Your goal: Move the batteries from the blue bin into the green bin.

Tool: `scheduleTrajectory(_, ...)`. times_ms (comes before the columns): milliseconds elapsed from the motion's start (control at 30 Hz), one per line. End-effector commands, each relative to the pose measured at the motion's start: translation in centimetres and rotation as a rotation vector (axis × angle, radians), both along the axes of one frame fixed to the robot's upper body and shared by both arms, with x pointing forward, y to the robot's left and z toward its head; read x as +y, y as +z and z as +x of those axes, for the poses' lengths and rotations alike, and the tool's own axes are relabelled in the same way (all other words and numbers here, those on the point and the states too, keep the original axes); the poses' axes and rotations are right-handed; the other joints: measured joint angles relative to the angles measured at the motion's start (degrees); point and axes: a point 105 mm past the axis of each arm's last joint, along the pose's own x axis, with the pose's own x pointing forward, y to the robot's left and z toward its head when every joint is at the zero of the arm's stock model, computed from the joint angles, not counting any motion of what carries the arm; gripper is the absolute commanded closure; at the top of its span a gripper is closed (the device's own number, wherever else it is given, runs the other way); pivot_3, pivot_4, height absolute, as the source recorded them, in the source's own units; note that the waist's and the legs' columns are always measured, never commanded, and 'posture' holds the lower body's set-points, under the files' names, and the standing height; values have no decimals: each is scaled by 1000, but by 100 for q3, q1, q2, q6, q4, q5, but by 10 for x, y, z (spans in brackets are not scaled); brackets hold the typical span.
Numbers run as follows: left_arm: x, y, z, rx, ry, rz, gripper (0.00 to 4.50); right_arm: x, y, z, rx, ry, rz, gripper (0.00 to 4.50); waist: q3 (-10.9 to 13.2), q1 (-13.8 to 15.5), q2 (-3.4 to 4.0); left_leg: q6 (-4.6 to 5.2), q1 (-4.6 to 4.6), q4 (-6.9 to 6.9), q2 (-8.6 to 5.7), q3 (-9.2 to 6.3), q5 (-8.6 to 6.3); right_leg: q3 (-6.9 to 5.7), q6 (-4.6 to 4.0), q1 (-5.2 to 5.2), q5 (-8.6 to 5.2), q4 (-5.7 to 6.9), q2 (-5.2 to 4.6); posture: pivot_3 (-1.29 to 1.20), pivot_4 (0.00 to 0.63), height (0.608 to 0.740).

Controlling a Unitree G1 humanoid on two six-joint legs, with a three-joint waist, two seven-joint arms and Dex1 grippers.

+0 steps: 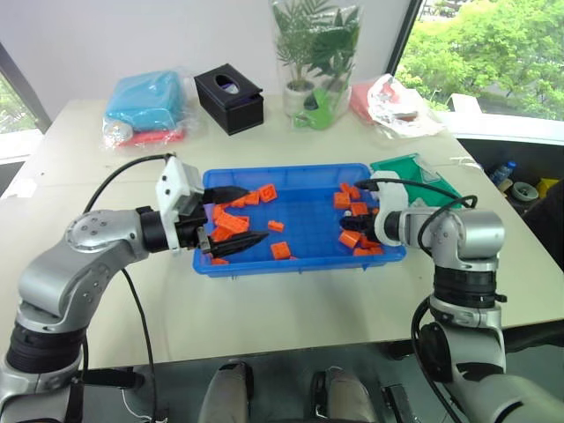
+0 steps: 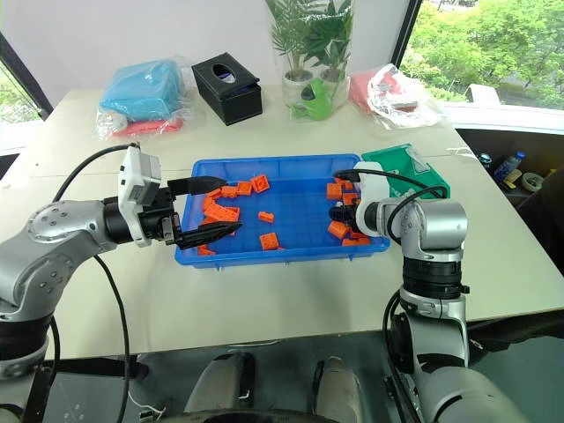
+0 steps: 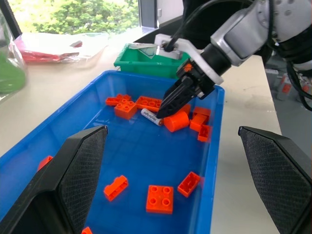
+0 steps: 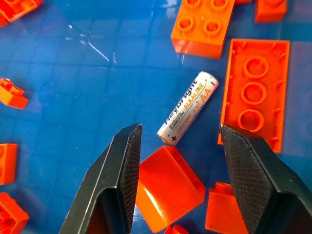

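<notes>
Head views: blue bin (image 1: 304,262) lying in the middle of the worktop (image 1: 291,308), strewn with orange blocks (image 1: 280,250). Green bin (image 1: 407,169) touching the blue bin's right far corner. Left hand (image 1: 236,217) held level over the blue bin's left end, fingers spread apart, grasping nothing. Right hand (image 1: 347,222) dipped into the blue bin's right end among the blocks. Beyond the blue bin, near the worktop's far edge: light-blue bagged bundle (image 1: 145,97), black box (image 1: 229,97), potted plant (image 1: 313,44), bright-green can (image 1: 317,109).

Left wrist view: own fingers (image 3: 73,180) standing wide apart, the left one over the blue bin, the right one over the worktop outside its wall, empty. Right hand (image 3: 168,106) pointing steeply down inside the blue bin, tips just beside one battery (image 3: 151,117) (white-labelled, lying flat) and an orange cylinder block (image 3: 176,121). Green bin just past the blue bin's far wall.

Right wrist view: fingers (image 4: 122,170) parted, released, grasping nothing. Battery lying flat on the blue bin's floor (image 4: 73,97) between and just ahead of the fingertips, beside a long orange block (image 4: 253,92); cylinder block between the fingers.
</notes>
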Motion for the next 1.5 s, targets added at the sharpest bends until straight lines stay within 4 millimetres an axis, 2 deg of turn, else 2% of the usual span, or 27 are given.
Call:
scheduleTrajectory(33, -1, 8, -5, -43, 3, -15, 0, 7, 10, 7, -41, 37, -3, 1912, 1, 2, 1, 0, 0, 0, 0, 0, 0, 0, 0, 0, 0, 0, 0, 0, 150, 657)
scheduleTrajectory(267, -2, 7, -7, -47, 20, -23, 0, 6, 1, 17, -39, 36, -29, 1912, 1, 4, 2, 0, 0, 0, 0, 0, 0, 0, 0, 0, -1, -2, 0, 0, 150, 657)
scheduleTrajectory(567, 0, 12, -5, -62, 21, -13, 0, 14, -19, 25, -23, 71, -49, 1912, -2, 0, -4, 0, 1, 0, 0, 0, 0, 0, 0, 1, -1, -2, 0, 0, 150, 657)
scheduleTrajectory(700, 2, 13, -4, -66, 19, -4, 0, 18, -19, 24, -39, 91, -50, 3754, -2, 6, -3, 0, 1, 0, 0, 0, 0, 0, 0, 1, -1, -2, 0, 0, 150, 657)
scheduleTrajectory(733, 2, 13, -3, -67, 18, -3, 0, 18, -18, 24, -49, 95, -53, 4366, -2, 8, -2, 0, 1, 0, 0, 0, 0, 0, 0, 1, -1, -2, 0, 0, 150, 657)
scheduleTrajectory(867, 2, 15, 0, -73, 12, 4, 0, 21, -3, 22, -94, 108, -26, 4462, -1, 7, -2, -1, 0, 1, 0, 0, -1, 0, -1, 2, -1, -4, 0, 0, 150, 657)
scheduleTrajectory(1000, 3, 17, 2, -76, 4, 9, 0, 12, 34, 18, -182, 96, 17, 4462, 10, 9, 16, 0, -4, -1, 0, 0, 0, 0, 0, -2, -1, -4, 0, 0, 150, 657)
scheduleTrajectory(1067, 5, 17, 3, -71, -1, 15, 0, -16, 67, 17, -266, 16, 27, 4462, 11, 11, 17, 0, -5, -1, 0, -1, 0, 0, 1, -2, 0, -4, 0, 0, 150, 657)
scheduleTrajectory(1133, 8, 16, 4, -64, -4, 20, 0, -49, 91, 15, -335, -81, -8, 4462, 18, 35, 29, 0, -6, 0, -2, 0, 0, 0, 0, 1, 0, -13, 0, 0, 150, 657)
scheduleTrajectory(1233, 12, 14, 6, -53, -10, 24, 0, -85, 101, 10, -362, -173, -75, 4462, 12, 70, 20, -2, -5, -8, -1, 2, -2, -3, -1, 11, -17, -47, 3, 0, 150, 657)
scheduleTrajectory(1333, 13, 14, 8, -46, -26, 29, 0, -107, 94, 8, -360, -232, -110, 4462, 8, 7, 13, -6, -3, -14, 1, 7, -8, -3, 0, 14, -17, -59, 3, 0, 150, 657)
scheduleTrajectory(1433, 13, 15, 11, -49, -34, 33, 0, -104, 78, 8, -334, -206, -104, 2933, 12, -16, 20, 3, -3, -18, 2, 11, -3, -3, 9, 13, -4, -59, 3, 0, 150, 657)
scheduleTrajectory(1467, 13, 15, 12, -50, -36, 35, 0, -103, 75, 9, -336, -205, -102, 2507, 16, -16, 27, 4, -3, -18, 2, 11, -3, -3, 6, 12, 0, -57, 3, 0, 150, 657)
scheduleTrajectory(1500, 13, 15, 13, -50, -37, 35, 0, -103, 74, 10, -346, -203, -102, 1898, 19, -18, 31, 4, -3, -18, 2, 12, -3, -3, 2, 11, 3, -56, 3, 0, 150, 657)
